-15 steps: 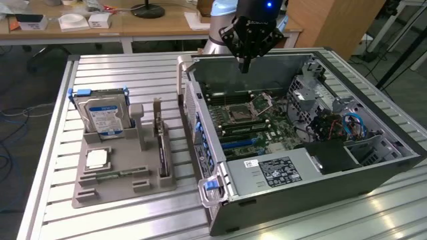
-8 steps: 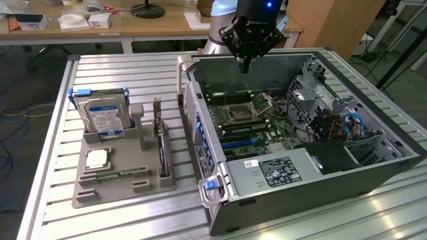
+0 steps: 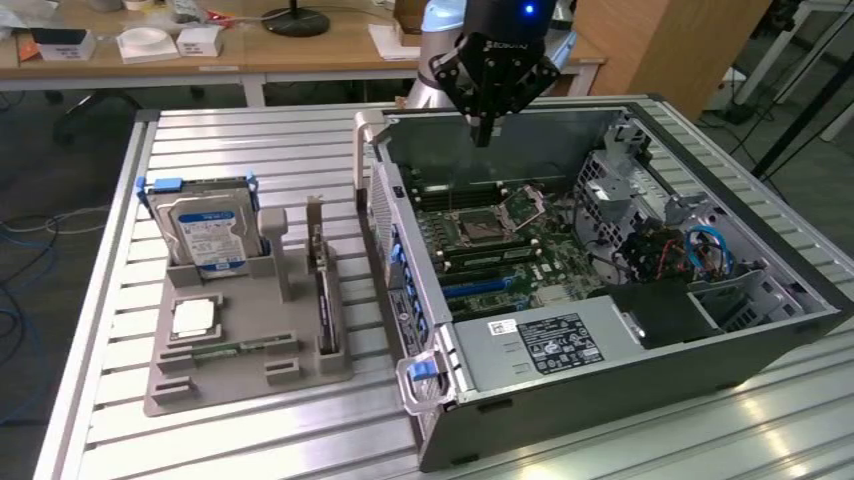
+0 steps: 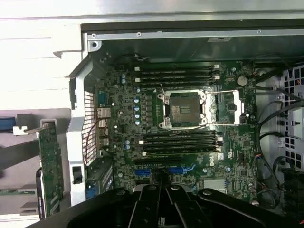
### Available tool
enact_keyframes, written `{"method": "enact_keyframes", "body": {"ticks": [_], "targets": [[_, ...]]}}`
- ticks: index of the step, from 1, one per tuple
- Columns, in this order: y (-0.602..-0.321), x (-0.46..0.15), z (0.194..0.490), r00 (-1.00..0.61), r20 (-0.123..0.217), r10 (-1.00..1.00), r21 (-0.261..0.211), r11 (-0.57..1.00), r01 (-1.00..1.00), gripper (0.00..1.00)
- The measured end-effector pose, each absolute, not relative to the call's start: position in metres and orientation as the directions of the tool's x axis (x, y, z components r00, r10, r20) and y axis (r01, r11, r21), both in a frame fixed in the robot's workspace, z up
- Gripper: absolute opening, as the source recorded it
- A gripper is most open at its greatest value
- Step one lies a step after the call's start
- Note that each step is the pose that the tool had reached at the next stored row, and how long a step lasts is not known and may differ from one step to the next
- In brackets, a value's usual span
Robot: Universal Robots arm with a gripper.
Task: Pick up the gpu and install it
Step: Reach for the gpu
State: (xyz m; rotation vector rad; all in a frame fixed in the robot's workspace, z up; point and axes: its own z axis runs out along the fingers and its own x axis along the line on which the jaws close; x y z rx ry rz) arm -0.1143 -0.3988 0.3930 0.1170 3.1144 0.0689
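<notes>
Above the open dark computer case (image 3: 641,400), the black tool (image 3: 483,135) hangs clenched, grasping nothing; the thin flat black gpu card (image 3: 323,300) stands on edge in a grey holder (image 3: 234,385) on the slatted metal table (image 3: 240,140), beside the case.

Exterior view: high, oblique, over table (image 3: 240,140). Wrist view: straight down; both share motherboard (image 3: 547,255) (image 4: 123,118).

Lighting: bright, even, cast from overhead. Glare: table (image 3: 240,150) slats are paled in the exterior view; the surface beside the case (image 4: 190,34) is blown out white in the wrist view. Shade: the gripper (image 4: 165,185) is rendered near-black.
</notes>
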Motion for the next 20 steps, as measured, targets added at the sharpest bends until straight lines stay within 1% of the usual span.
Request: {"method": "enact_keyframes", "body": {"ticks": [20], "targets": [[-0.399, -0.15, 0.392, -0.997, -0.02, 0.075, 0.045, 0.996, 0.074, 0.11]]}}
